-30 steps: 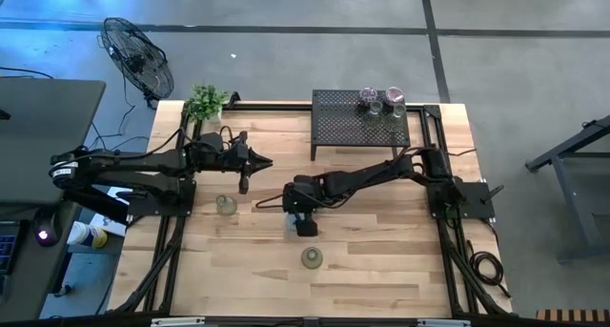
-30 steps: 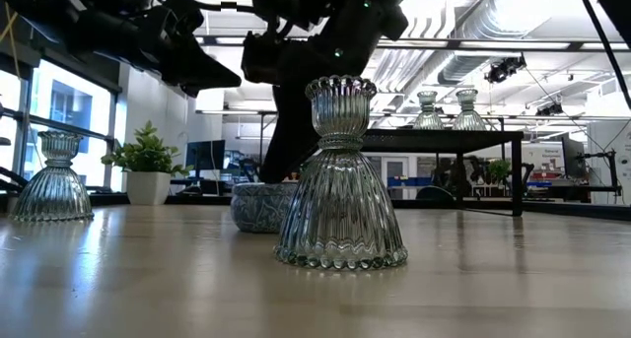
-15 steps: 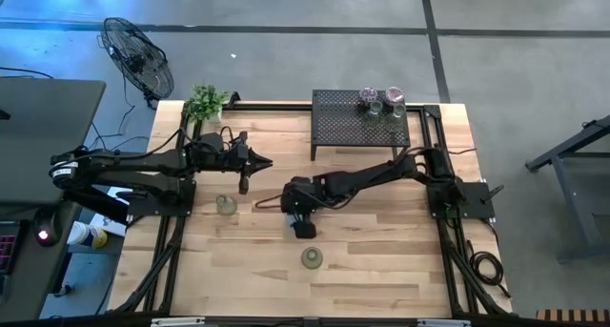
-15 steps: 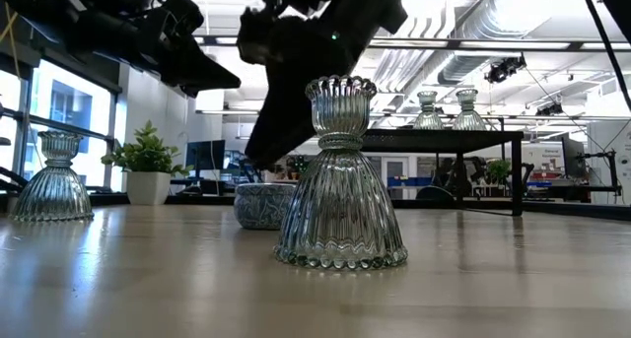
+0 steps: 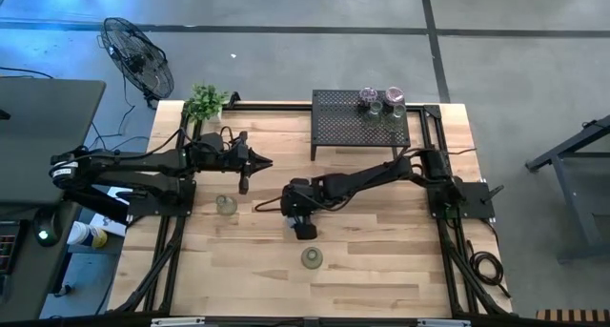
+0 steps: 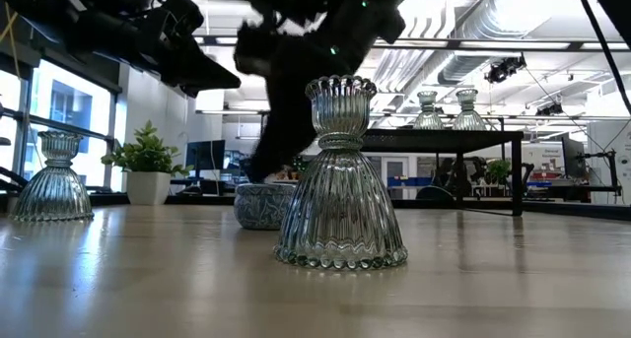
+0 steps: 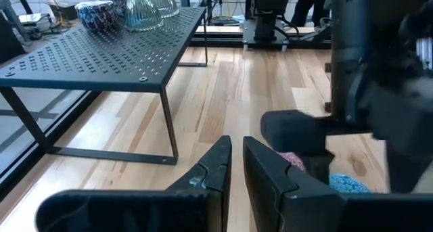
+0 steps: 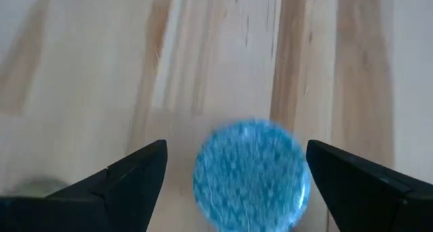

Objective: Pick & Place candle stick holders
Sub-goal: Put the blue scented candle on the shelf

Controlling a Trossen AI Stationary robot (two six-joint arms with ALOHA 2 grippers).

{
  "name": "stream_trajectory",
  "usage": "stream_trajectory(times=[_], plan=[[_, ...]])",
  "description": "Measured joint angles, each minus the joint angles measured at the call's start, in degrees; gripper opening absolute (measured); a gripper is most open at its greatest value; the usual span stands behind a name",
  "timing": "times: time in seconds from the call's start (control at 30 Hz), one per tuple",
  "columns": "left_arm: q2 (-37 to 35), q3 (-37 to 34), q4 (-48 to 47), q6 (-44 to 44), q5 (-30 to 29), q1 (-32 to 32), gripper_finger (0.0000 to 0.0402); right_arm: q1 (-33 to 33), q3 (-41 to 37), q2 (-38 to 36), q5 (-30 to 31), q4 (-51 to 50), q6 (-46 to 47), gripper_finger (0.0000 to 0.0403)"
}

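Note:
My right gripper (image 5: 294, 219) hangs open, tilted down over a small round blue candle stick holder (image 8: 250, 174) on the table's middle. Its fingers stand on either side of the holder without touching it. The same holder (image 6: 264, 205) shows low behind a clear ribbed holder (image 6: 340, 175). Two clear holders (image 5: 226, 205) (image 5: 312, 258) stand on their wide bases on the wood. Several more holders (image 5: 381, 103) stand on the black mesh rack (image 5: 360, 127). My left gripper (image 5: 269, 162) waits shut above the left half of the table, with nothing between its fingers (image 7: 223, 157).
A small potted plant (image 5: 205, 101) stands at the far left corner. The rack takes up the far middle and right of the table. Bare wood lies along the near edge and at the right. A fan (image 5: 138, 55) stands off the table.
My right gripper has tipped a little above the blue holder and stays open. The holders have kept their places.

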Motion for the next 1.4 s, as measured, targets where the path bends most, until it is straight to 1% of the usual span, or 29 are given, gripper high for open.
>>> stream_trajectory(times=[0.53,0.63,0.87,1.0,1.13,1.27,1.33,1.4], plan=[[-0.02,0.00,-0.04,0.02,-0.70,0.01,0.0037,-0.39,-0.01,2.73,0.03,-1.37,-2.74,0.0344],[-0.02,0.00,-0.09,0.02,-0.74,0.01,0.0037,-0.49,0.02,2.71,0.12,-1.04,-2.75,0.0333],[-0.14,0.00,-0.12,-1.03,-1.06,0.01,0.0037,-0.50,0.02,2.71,-0.65,-1.13,-2.75,0.0282],[-2.28,0.00,-0.83,-1.49,-3.62,0.01,0.0037,-0.48,0.04,1.97,-1.48,-1.38,-2.70,0.0281],[-5.67,0.00,-2.92,-1.49,-5.12,0.01,0.0037,-0.48,1.64,-0.40,-3.42,-4.01,-2.11,0.0282],[-8.54,-1.38,-3.07,-1.53,-6.36,0.01,0.0037,-0.66,5.17,-4.40,-3.04,-9.68,-0.81,0.0282],[-9.63,-2.62,-2.21,-1.51,-7.18,0.01,0.0037,-1.38,7.52,-6.71,-1.46,-13.88,0.10,0.0282],[-10.82,-4.08,-1.45,-1.53,-8.26,0.04,0.0037,-2.73,10.16,-9.06,1.59,-19.03,0.39,0.0282]])
